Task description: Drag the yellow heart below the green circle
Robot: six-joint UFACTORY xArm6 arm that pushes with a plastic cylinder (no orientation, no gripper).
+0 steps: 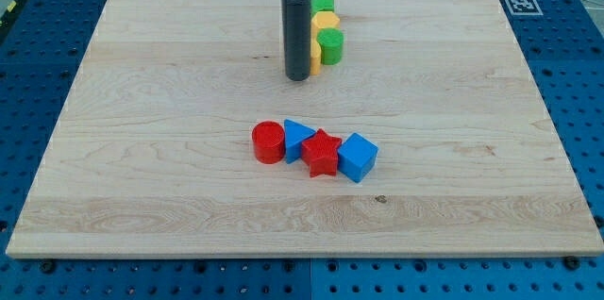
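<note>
My tip point(298, 77) rests on the wooden board point(142, 149) near the view's top centre. A yellow block point(316, 57), its shape mostly hidden by the rod, touches the tip's right side. The green circle point(331, 46) stands just right of that yellow block, touching it. A second yellow block point(326, 21) sits directly above the green circle, and another green block point(324, 3) sits above that. I cannot tell which yellow block is the heart.
Below the tip, mid-board, a row of blocks lies close together: a red circle point(268, 141), a blue triangle point(297, 134), a red star point(323, 154) and a blue cube point(357, 158). A marker tag point(520, 3) sits off the board's top right corner.
</note>
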